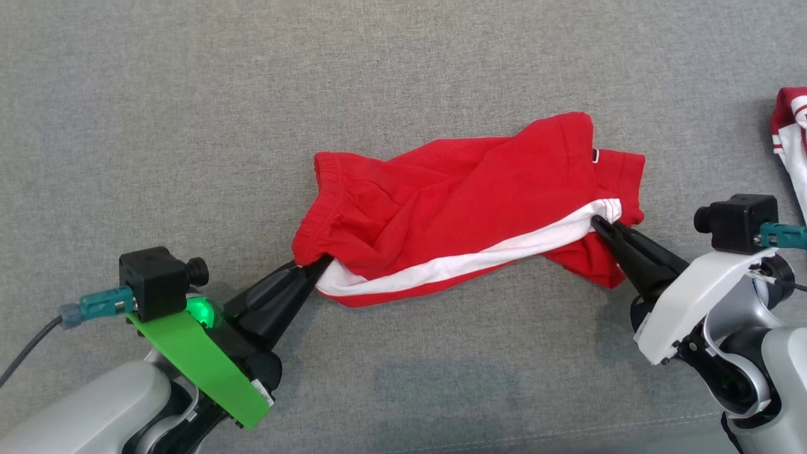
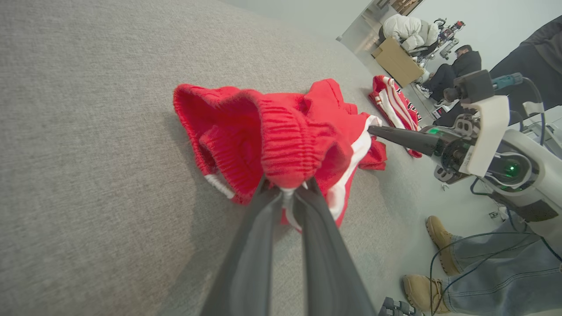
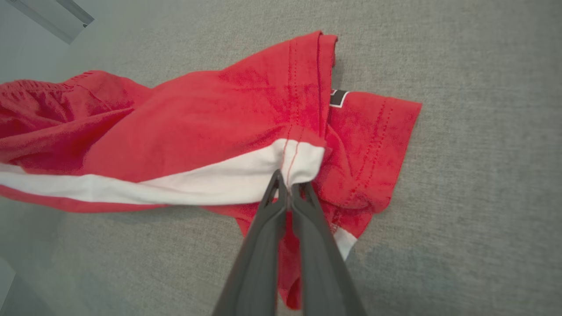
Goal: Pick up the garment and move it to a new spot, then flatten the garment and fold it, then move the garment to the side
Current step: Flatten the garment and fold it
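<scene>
The place looks like a robotics lab or workshop: a grey fabric-covered work surface [image 1: 403, 75], trailing cables [image 2: 538, 96], a bystander's boots [image 2: 439, 239], a cardboard box [image 2: 397, 61] on the floor, a seated person [image 2: 459, 66], and equipment [image 2: 448, 30] along pale walls.

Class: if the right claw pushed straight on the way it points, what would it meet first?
The red shorts: the right claw is shut on their white stripe, more bunched cloth likely beyond.

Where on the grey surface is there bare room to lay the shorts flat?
Bare grey surface lies beyond the red shorts and left of them, and between the left gripper and right gripper. Crowded at far right, by the second garment.
</scene>
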Available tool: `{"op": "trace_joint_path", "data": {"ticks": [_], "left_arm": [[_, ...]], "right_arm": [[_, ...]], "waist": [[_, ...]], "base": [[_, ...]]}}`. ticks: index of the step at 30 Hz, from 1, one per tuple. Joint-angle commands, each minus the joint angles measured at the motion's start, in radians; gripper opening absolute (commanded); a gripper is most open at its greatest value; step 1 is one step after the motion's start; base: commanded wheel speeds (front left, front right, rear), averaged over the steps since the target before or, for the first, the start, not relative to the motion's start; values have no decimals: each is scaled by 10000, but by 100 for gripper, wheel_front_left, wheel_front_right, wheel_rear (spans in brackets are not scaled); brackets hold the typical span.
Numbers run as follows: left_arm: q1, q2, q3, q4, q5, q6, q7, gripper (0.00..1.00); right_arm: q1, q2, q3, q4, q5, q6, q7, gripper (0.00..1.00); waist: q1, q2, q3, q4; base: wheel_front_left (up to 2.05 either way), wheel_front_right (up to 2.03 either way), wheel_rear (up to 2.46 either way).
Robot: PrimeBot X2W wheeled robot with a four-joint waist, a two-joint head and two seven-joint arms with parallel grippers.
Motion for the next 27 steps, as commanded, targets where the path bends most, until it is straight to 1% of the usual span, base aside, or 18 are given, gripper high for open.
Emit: {"op": "trace_joint_path", "data": {"ticks": [1,5,6,7,8,10,11,19,23,27], "left_arm": [[73,-105,33,233,-11,-143,-95,0],[258,-467,70,836,10,-334,-228,0],[315,-559,120,1037,14,-383,-246,0],[352,-617,136,1130,2,-410,-268,0],[390,-660,151,1212,-2,-428,-285,0],[501,-701,162,1323,-17,-474,-314,0],[553,-706,172,1401,-13,-474,-309,0],[944,-813,201,1698,19,-387,-343,0],[975,-870,223,1713,41,-389,-352,0],[877,-917,193,1682,114,-412,-315,0]], "right_arm": [[59,-11,52,159,-74,3,-141,0],[143,-151,262,617,-318,3,-332,0],[78,-217,363,721,-476,3,-420,19],[44,-262,453,759,-522,3,-414,35],[32,-290,533,810,-540,3,-382,46],[52,-387,662,890,-695,3,-242,96],[79,-411,721,910,-761,3,-170,100],[173,-641,967,537,-1371,3,592,100],[-43,-660,1053,339,-1484,3,1040,100],[-369,-675,1061,466,-1618,3,1260,100]], "waist": [[-1,-1,176,53],[-1,-1,-46,159],[-1,-1,-188,183],[-1,-1,-256,188],[-1,-1,-331,191],[-1,-1,-491,186],[-1,-1,-573,174],[-1,-1,-1159,17],[-1,-1,-1203,-22],[-1,-1,-1092,11]], "base": [[0,0,0],[0,0,0],[0,0,0],[0,0,0],[0,0,0],[0,0,0],[0,0,0],[0,0,0],[0,0,0],[0,0,0]]}}
